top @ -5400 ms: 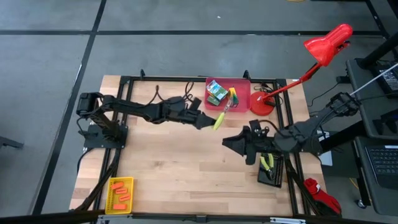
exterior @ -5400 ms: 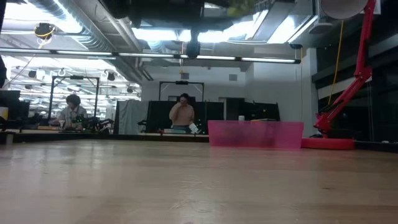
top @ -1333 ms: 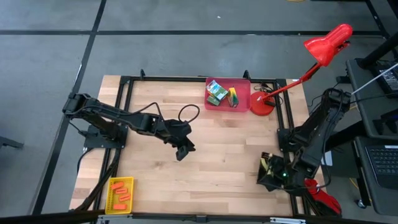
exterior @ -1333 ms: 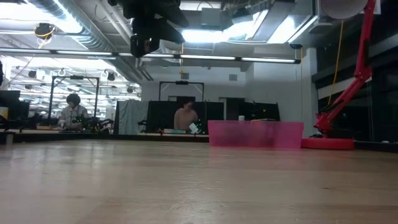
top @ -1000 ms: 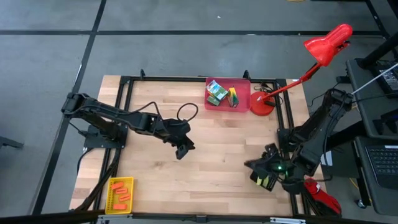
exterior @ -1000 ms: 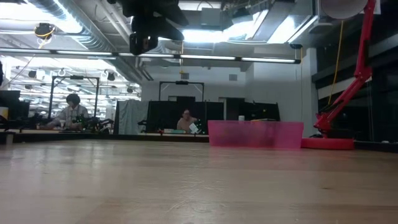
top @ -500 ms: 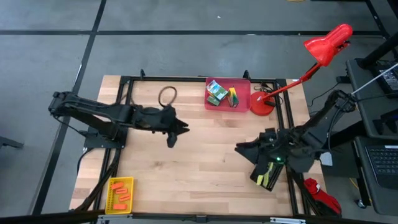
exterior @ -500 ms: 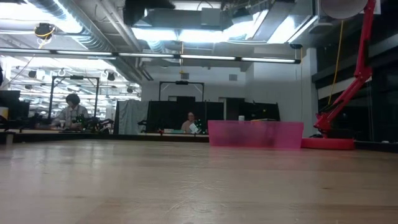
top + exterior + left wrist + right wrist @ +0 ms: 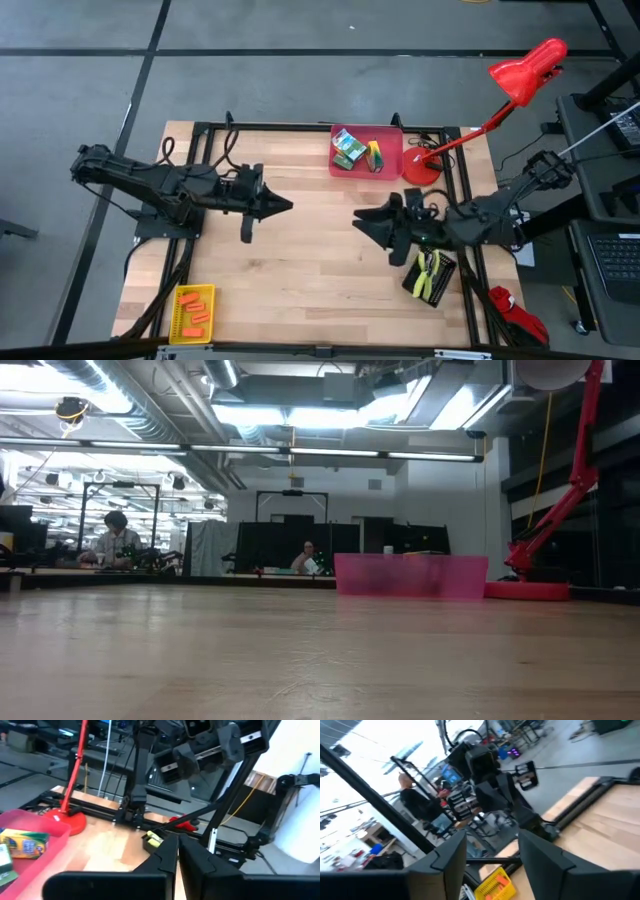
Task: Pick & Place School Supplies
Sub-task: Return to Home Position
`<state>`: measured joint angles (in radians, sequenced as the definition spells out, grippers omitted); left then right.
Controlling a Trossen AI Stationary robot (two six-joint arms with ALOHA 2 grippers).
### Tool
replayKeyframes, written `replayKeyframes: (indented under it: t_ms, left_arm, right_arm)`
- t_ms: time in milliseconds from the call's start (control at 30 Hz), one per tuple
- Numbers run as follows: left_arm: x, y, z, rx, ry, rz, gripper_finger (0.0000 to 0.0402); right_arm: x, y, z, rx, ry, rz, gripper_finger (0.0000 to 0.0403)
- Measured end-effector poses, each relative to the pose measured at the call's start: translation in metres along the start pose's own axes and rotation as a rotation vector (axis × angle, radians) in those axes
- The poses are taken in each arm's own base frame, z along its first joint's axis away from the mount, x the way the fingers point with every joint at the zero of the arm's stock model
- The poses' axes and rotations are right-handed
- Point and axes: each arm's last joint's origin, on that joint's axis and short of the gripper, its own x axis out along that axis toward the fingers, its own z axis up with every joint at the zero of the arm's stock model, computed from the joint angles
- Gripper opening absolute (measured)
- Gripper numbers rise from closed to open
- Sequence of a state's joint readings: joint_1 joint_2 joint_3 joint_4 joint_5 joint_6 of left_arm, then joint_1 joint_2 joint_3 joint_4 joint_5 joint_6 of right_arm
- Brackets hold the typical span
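The red bin (image 9: pixel 395 165) at the table's far edge holds green-and-yellow crayon boxes (image 9: pixel 347 147). Yellow-green pliers (image 9: pixel 430 272) lie in the black bin (image 9: pixel 412 290) at the near right. Orange sticks (image 9: pixel 198 317) lie in the yellow bin (image 9: pixel 180 300) at the near left. My left gripper (image 9: pixel 288 207) hangs left of the table's middle, pointing right, shut and with nothing in it (image 9: pixel 177 851). My right gripper (image 9: pixel 358 219) faces it from the right, open with nothing between its fingers (image 9: pixel 490 855). Neither shows in the low view.
A red desk lamp stands with its base (image 9: pixel 420 168) next to the red bin, its arm reaching past the table's far right corner. Black frame rails (image 9: pixel 300 128) run along the table's edges. People sit in the room beyond (image 9: pixel 305 558). Bare wood (image 9: pixel 320 270) lies between the bins.
My left gripper has risen out of the low view, drawn back toward the table's left edge and tipped from pointing down to level. My right gripper has risen from over the black bin toward the table's middle and turned to face left. The pliers stay in the black bin.
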<state>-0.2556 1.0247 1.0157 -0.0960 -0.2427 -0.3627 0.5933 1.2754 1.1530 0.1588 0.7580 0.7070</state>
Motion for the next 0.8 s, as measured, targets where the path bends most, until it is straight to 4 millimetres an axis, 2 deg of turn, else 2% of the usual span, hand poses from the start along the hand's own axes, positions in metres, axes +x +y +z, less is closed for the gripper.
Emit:
replayKeyframes:
  t_ms: [67,167,500,600,700,800]
  left_arm:
    - [0.0,-0.002,0.0,-0.024,-0.008,-0.013,0.0011]
    - [0.0,-0.002,0.0,-0.057,-0.001,-0.02,0.0034]
    - [0.0,-0.002,0.001,-0.093,-0.024,0.005,0.0194]
    - [0.001,-0.001,-0.001,-0.088,-0.019,0.034,0.0228]
    - [0.001,0.001,-0.002,-0.102,-0.026,0.09,0.0244]
    - [0.002,0.003,-0.003,-0.071,-0.024,0.138,0.0249]
  right_arm:
    - [0.008,-0.002,0.002,0.001,-0.001,0.037,0.0172]
    - [0.02,-0.007,0.009,0.005,0.008,0.104,0.0166]
    - [0.034,-0.017,0.024,0.001,-0.008,0.172,0.0199]
    - [0.035,-0.019,0.025,-0.012,-0.018,0.161,0.0199]
    - [0.036,-0.02,0.026,-0.016,-0.036,0.136,0.0184]
    - [0.038,-0.022,0.024,-0.039,-0.051,0.097,0.0145]
